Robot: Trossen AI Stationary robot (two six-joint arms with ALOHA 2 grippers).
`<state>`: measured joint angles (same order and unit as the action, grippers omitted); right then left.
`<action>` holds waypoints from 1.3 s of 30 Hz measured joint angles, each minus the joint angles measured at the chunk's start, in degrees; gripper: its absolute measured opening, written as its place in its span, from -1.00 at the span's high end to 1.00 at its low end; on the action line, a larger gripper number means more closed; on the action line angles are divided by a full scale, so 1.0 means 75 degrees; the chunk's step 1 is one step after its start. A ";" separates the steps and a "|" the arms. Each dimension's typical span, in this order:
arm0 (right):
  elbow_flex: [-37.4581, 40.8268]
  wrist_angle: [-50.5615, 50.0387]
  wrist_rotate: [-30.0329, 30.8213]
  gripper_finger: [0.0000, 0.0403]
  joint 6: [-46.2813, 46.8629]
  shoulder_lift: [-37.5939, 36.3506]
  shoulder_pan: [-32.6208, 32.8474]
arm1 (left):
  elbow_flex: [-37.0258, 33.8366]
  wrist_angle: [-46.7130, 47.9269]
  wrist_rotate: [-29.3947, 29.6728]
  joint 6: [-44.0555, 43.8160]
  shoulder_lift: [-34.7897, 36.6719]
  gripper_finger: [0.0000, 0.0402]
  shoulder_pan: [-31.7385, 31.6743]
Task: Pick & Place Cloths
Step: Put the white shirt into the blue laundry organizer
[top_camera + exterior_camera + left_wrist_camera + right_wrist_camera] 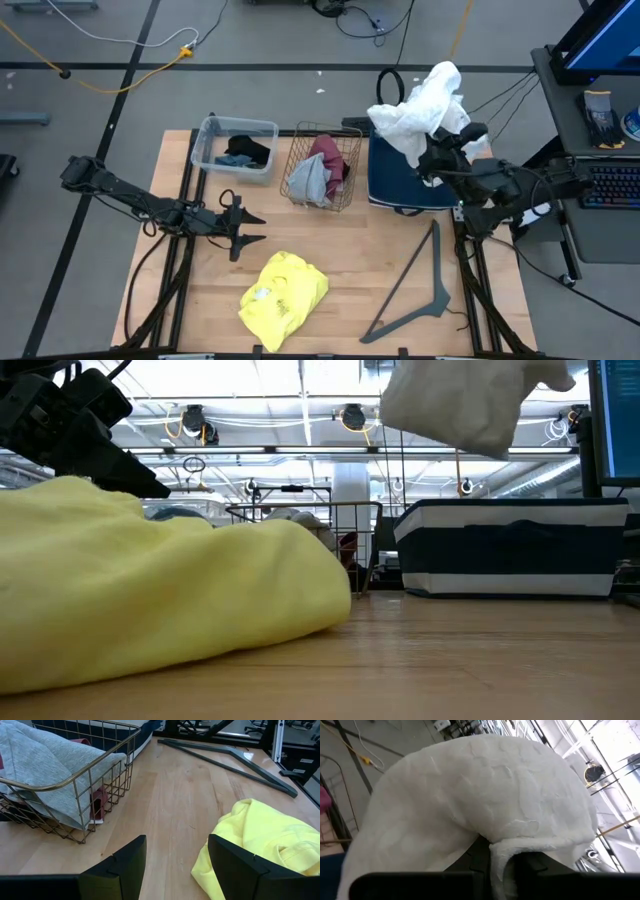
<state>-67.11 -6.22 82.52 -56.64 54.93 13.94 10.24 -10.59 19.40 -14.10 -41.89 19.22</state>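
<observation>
High view gives me the clearest read: my right gripper (432, 150) is raised over the navy fabric bin (400, 190) at the table's far right, its fingers clamped on the white cloth (420, 112), which billows up and over the gripper in a crumpled, quilted-looking bundle; in the right wrist view that white cloth (485, 805) fills nearly everything, folded round the dark fingers; in the low view I see it hanging in the air above the navy-and-white bin (510, 550), clear of its rim; my left gripper (243, 228) sits low over the wooden table (350, 260), fingers spread apart and holding nothing, just beside the bright yellow cloth (284, 288), which lies in a soft rumpled heap near the front edge; the wire basket (322, 165) holds a grey cloth (308, 180) lying inside its wires and a maroon cloth (332, 155) behind it; the clear plastic tub (235, 147) holds a black cloth (248, 148) with a teal-blue cloth (235, 160) touching it; the grey hanger-like bar (420, 285) lies flat at the front right.
</observation>
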 joint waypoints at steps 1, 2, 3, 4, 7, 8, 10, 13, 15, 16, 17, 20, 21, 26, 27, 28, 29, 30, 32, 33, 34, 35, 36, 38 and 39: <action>0.0000 -0.0021 -0.0003 0.82 0.0000 0.0040 -0.0077 | 0.0000 0.0000 0.0000 -0.0007 0.0002 -0.06 0.0000; 0.0000 -0.0038 -0.0003 0.82 0.0000 0.0078 -0.0153 | 0.0000 0.0000 0.0000 -0.0007 0.0002 -0.06 0.0000; 0.0000 -0.0076 -0.0003 0.82 0.0000 0.0109 -0.0237 | 0.0000 0.0000 0.0000 -0.0004 0.0002 -0.06 0.0000; 0.0000 -0.0148 -0.0001 0.82 0.0002 0.0133 -0.0313 | -0.0001 0.0000 0.0000 -0.0004 0.0000 -0.06 0.0000; 0.0000 -0.0423 0.0003 0.82 0.0038 0.0193 -0.0563 | 0.0000 0.0000 0.0000 -0.0004 0.0000 -0.06 0.0000; 0.0000 -0.0460 0.0002 0.82 0.0038 0.0210 -0.0642 | 0.0000 0.0000 0.0000 -0.0004 0.0002 -0.06 0.0000; 0.0000 -0.0468 0.0003 0.82 0.0044 0.0214 -0.0801 | 0.0000 0.0000 0.0000 -0.0004 0.0002 -0.06 0.0000; 0.0000 -0.0465 0.0000 0.82 0.0055 0.0211 -0.1024 | 0.0000 0.0000 0.0000 -0.0004 0.0000 -0.06 0.0000; 0.0000 -0.0484 -0.0004 0.82 0.0060 0.0211 -0.1159 | 0.0000 0.0000 0.0000 -0.0004 0.0002 -0.06 0.0000; 0.0000 -0.0537 -0.0007 0.82 0.0094 0.0211 -0.1230 | 0.0000 0.0000 0.0000 -0.0004 0.0000 -0.06 0.0000; 0.0000 -0.0647 -0.0006 0.82 0.0185 0.0211 -0.1294 | 0.0000 0.0000 0.0000 -0.0004 0.0002 -0.06 0.0000; 0.0000 -0.1366 -0.0011 0.82 0.0752 0.0211 -0.1508 | 0.0000 0.0000 0.0000 -0.0004 0.0002 -0.06 0.0000; 0.0000 -0.1717 -0.0018 0.82 0.1045 0.0211 -0.1581 | 0.0000 0.0000 0.0000 -0.0004 0.0000 -0.06 0.0000; 0.0000 -0.3629 -0.0471 0.82 0.2886 0.0209 -0.1963 | -0.0002 0.0003 0.0000 -0.0007 0.0002 -0.06 0.0000; 0.0000 -0.3964 -0.0671 0.82 0.3309 0.0211 -0.2049 | 0.0000 0.0003 0.0000 -0.0006 0.0002 -0.06 0.0000; 0.0000 -0.4281 -0.0860 0.82 0.3692 0.0211 -0.2136 | 0.0000 0.0003 0.0000 -0.0007 0.0000 -0.06 0.0000; 0.0000 -0.4586 -0.1041 0.82 0.4054 0.0211 -0.2226 | 0.0000 0.0003 0.0000 -0.0007 0.0000 -0.06 0.0000; 0.0000 -0.4859 -0.1171 0.82 0.4382 0.0228 -0.2322 | 0.0000 0.0003 0.0000 -0.0007 0.0002 -0.06 0.0000; 0.0012 -0.5336 -0.1405 0.82 0.4956 0.0278 -0.2514 | 0.0000 0.0003 0.0000 -0.0007 0.0001 -0.06 0.0000; 0.0092 -0.5437 -0.1448 0.82 0.5151 0.0299 -0.2598 | 0.0000 0.0003 0.0000 -0.0007 0.0000 -0.06 0.0000; 0.0219 -0.5449 -0.1451 0.82 0.5248 0.0308 -0.2676 | 0.0000 0.0003 0.0000 -0.0007 0.0002 -0.06 0.0000; 0.0392 -0.5408 -0.1448 0.82 0.5269 0.0308 -0.2748 | 0.0000 0.0003 0.0000 -0.0007 0.0002 -0.06 0.0000; 0.0582 -0.5348 -0.1448 0.82 0.5266 0.0305 -0.2810 | 0.0000 0.0003 0.0000 -0.0007 0.0000 -0.06 0.0000; 0.1041 -0.5103 -0.1534 0.82 0.5254 0.0305 -0.2946 | 0.0000 0.0003 0.0000 -0.0004 0.0002 -0.06 0.0000; 0.1290 -0.4940 -0.1702 0.82 0.5246 0.0306 -0.3015 | 0.0000 0.0003 0.0000 -0.0004 0.0001 -0.06 0.0000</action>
<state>-57.44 -43.27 69.75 -17.30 57.22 -8.68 10.24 -10.57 19.40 -14.13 -41.88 19.22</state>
